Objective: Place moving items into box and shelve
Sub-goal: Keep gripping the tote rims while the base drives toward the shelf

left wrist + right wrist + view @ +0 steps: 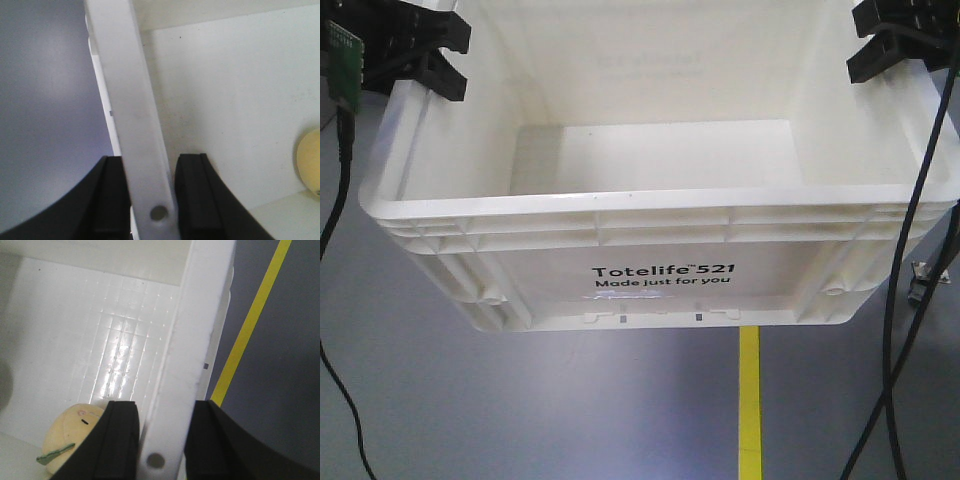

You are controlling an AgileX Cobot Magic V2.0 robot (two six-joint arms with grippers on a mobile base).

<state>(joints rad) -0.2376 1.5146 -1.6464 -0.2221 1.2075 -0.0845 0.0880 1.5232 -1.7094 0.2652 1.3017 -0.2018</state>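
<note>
Yellow toy [65, 435] half hidden behind fingers [119, 440] clamping box [200, 315]

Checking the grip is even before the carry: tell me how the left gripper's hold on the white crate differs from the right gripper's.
The left gripper clamps the white crate's left rim; the right gripper clamps its right rim. The yellow plush toy lies close beside the right gripper, inside the crate, but well away from the left gripper. Both are black and shut on the rim, one finger inside, one outside.
</note>
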